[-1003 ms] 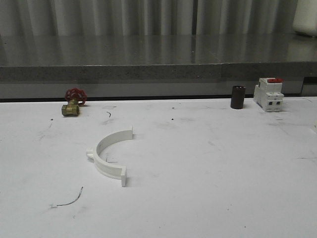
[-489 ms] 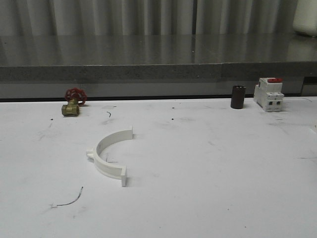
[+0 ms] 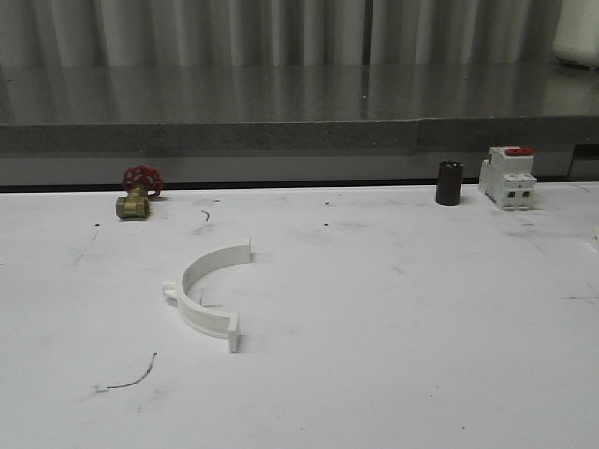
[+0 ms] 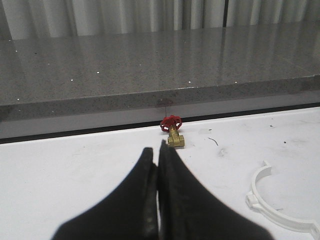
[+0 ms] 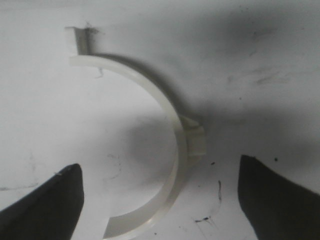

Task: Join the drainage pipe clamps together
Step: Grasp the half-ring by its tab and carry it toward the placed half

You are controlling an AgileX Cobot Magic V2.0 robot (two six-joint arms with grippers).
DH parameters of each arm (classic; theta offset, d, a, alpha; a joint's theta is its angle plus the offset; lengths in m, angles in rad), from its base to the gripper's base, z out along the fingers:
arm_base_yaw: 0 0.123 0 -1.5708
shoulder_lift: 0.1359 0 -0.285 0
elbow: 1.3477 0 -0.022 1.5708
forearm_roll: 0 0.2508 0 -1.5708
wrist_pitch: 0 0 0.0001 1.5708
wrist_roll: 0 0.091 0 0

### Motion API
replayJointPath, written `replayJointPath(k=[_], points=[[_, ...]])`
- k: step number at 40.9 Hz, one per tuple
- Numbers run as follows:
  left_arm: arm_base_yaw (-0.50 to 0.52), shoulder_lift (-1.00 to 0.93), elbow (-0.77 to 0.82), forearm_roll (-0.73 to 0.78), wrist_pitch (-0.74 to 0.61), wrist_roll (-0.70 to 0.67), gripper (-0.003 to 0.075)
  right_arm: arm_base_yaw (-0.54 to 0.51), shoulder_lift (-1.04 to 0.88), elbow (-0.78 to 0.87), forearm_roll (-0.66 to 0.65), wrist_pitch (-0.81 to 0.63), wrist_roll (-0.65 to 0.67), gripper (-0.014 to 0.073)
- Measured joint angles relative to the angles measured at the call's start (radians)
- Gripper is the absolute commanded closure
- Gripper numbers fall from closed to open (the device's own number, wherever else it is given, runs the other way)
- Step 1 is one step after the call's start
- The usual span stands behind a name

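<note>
White plastic half-ring clamp [image 5: 170, 135] sits w/ right gripper [image 5: 160, 200] spread wide astride it; off-centre closing could skid it. Left gripper [image 4: 158, 165] pressed closed, empty, high above the table.

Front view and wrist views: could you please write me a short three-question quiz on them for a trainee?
1. True or false: the left pincer is shut.
2. In the front view, what stands right beside the breaker? A) a valve B) a black cylinder C) a wire
3. How many clamp halves lie on the table in the front view?

Key: 1 true; 2 B; 3 one.
</note>
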Motion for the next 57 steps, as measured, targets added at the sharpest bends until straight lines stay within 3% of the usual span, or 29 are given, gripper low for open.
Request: replayJointPath(k=[10, 22, 27, 46, 51, 57], points=[[0.000, 0.000, 0.000, 0.000, 0.000, 0.000, 0.0741, 0.000, 0.093, -0.033, -0.028, 0.009, -0.003, -0.0010], [0.000, 0.000, 0.000, 0.000, 0.000, 0.000, 0.0741, -0.001, 0.124, -0.035, -0.039, 0.003, -0.003, 0.0322], [0.000, 0.000, 0.000, 0.000, 0.000, 0.000, 0.0741, -0.001, 0.124, -0.035, -0.050, -0.001, -0.005, 0.0415], [0.000, 0.000, 0.000, 0.000, 0.000, 0.000, 0.0741, 0.006, 0.027, -0.035, -0.026, 0.024, 0.014, 0.0432], [0.000, 0.000, 0.000, 0.000, 0.000, 0.000, 0.0741, 0.046, -0.045, -0.035, -0.024, 0.062, 0.113, 0.0432], [0.000, 0.000, 0.000, 0.000, 0.000, 0.000, 0.0741, 0.166, -0.093, -0.035, -0.050, 0.090, 0.279, 0.0432]])
